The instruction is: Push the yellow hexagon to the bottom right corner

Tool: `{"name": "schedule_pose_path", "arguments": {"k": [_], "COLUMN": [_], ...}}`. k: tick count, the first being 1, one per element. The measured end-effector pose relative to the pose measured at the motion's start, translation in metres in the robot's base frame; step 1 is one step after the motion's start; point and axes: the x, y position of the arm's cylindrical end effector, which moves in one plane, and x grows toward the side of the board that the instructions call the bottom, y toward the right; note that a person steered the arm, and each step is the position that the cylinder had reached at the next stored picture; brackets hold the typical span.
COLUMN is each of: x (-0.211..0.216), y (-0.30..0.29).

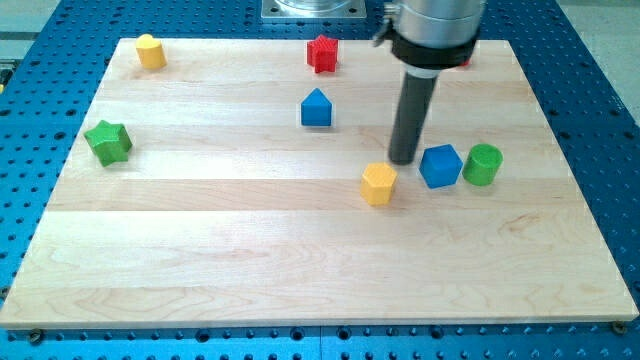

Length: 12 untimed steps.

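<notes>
The yellow hexagon [378, 184] lies on the wooden board [250, 250], right of the middle. My tip [403, 160] is on the board just above and to the right of it, very close, between it and the blue cube [440, 165]. I cannot tell whether the tip touches either block. The dark rod rises from the tip to the arm's body at the view's top.
A green cylinder [483, 164] stands right of the blue cube. A blue house-shaped block [316, 108] lies above the middle. A red star-like block [322, 53] is at the top, a yellow block [150, 51] at the top left, a green star [108, 141] at the left.
</notes>
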Motion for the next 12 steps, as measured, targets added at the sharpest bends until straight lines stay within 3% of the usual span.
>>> {"name": "schedule_pose_path", "arguments": {"k": [4,6,8,9,10,12], "x": [0.033,0.042,0.030,0.052,0.089,0.083], "y": [-0.032,-0.128,-0.064,-0.063,-0.004,-0.010]}}
